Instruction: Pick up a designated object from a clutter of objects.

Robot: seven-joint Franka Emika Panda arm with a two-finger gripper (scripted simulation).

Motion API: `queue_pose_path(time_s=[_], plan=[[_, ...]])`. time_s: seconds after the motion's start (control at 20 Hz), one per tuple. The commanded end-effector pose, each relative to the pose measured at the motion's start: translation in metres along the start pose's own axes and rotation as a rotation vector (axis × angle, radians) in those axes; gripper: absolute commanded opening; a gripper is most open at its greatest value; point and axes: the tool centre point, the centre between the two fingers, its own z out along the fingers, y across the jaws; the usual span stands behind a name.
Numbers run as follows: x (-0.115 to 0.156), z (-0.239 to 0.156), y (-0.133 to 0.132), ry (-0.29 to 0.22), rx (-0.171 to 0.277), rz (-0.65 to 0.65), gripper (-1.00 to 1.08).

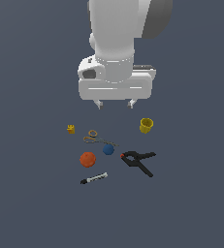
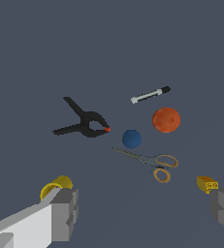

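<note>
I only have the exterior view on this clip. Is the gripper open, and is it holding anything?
Observer: The wrist view shows the gripper open, its fingers wide apart with nothing between them.
Operator: Do the scissors touch the blue ball?
Observer: In the wrist view the scissors pass beside the blue ball, and a thin gap shows.
Operator: And the clamp?
Observer: The red tip of the black clamp points toward the ball and is clearly apart from it.
</note>
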Motion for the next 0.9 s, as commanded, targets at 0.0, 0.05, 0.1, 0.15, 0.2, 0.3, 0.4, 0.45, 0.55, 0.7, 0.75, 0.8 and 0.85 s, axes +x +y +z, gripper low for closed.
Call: queue_pose_path(time_s=[0.0, 0.05, 0.1, 0.15, 0.2, 0.3, 0.4, 0.45, 0.55, 0.7, 0.75, 0.8, 0.85], plan=[[0.0, 0.0, 0.0, 0.0, 0.0, 0.0, 1.0], [0.0001, 0.0001, -0.0002, 0.0, 0.0, -0.001, 1.0], [0.0005, 0.0004, -0.0005, 0.0, 0.0, -0.003, 1.0], [0.0012, 0.0008, -0.0011, 0.001, 0.0, -0.008, 1.0], [0.002, 0.0014, -0.0019, 0.001, 0.0, -0.014, 1.0], [0.004, 0.0022, -0.0039, 0.002, 0.0, -0.03, 1.0], [0.0051, 0.002, -0.0054, 0.003, 0.001, -0.043, 1.0], [0.0052, 0.0016, -0.0058, 0.003, 0.001, -0.047, 1.0], [0.0052, 0.001, -0.0061, 0.003, 0.001, -0.051, 1.0], [0.0052, 0.0022, -0.0056, 0.003, 0.001, -0.044, 1.0], [0.0056, 0.0037, -0.0053, 0.003, 0.001, -0.039, 1.0], [0.0061, 0.0058, -0.005, 0.002, 0.001, -0.032, 1.0], [0.0067, 0.0083, -0.0047, 0.002, 0.001, -0.024, 1.0]])
